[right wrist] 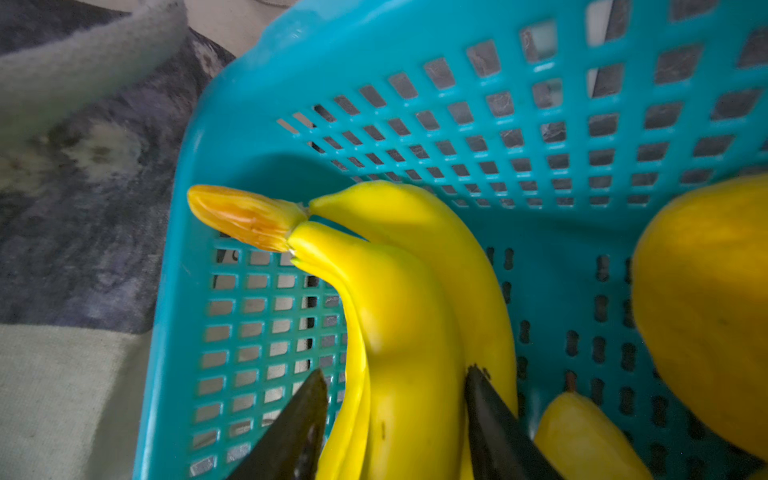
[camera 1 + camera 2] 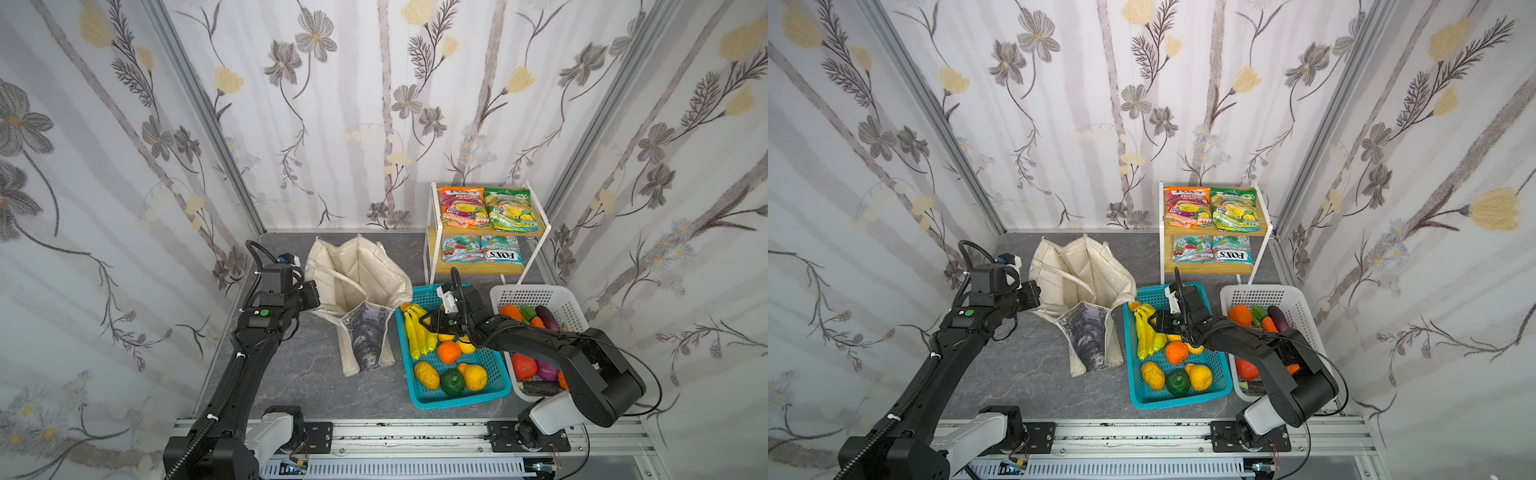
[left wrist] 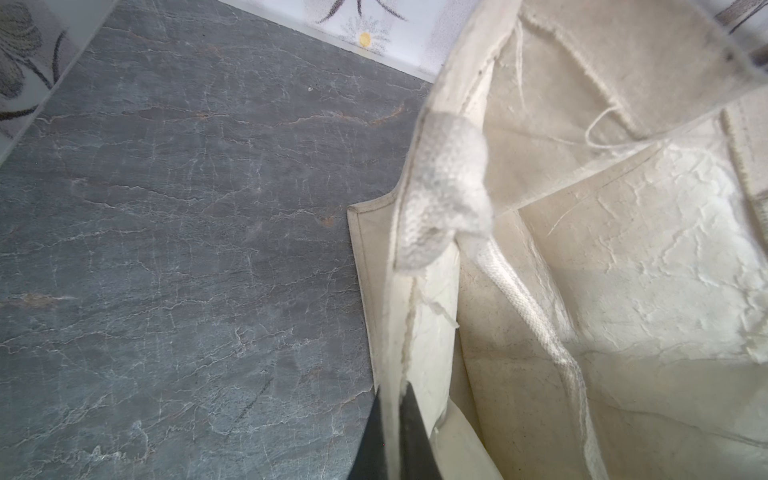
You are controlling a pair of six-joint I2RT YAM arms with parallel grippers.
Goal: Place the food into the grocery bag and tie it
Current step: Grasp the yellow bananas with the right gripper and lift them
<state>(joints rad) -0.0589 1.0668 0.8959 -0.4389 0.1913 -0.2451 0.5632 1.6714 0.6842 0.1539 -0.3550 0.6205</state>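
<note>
Tote [image 2: 357,274] stands open; left gripper [image 3: 392,399] is clamped tight on its rim fabric. Teal basket [image 2: 490,361] sits at the tote's 3 o'clock and holds bananas [image 2: 415,332] in its 10 o'clock corner, plus an orange [image 2: 449,351] and a lemon [image 2: 466,345]. Right gripper [image 1: 395,378] is half-open, straddling the bananas with a gap on one side. White basket [image 2: 536,297], at 3 o'clock of the teal one, holds vegetables [image 2: 546,318]. Snack packets [image 2: 490,208] lie on the shelf [image 2: 536,237] at 12.

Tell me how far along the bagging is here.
Done: left end effector pinches the rim of the canvas tote; no food shows inside. In hand: right end effector straddles the banana bunch in the teal basket, not yet lifted. Remaining: all fruit, the snack packets, and tying the handles.
</note>
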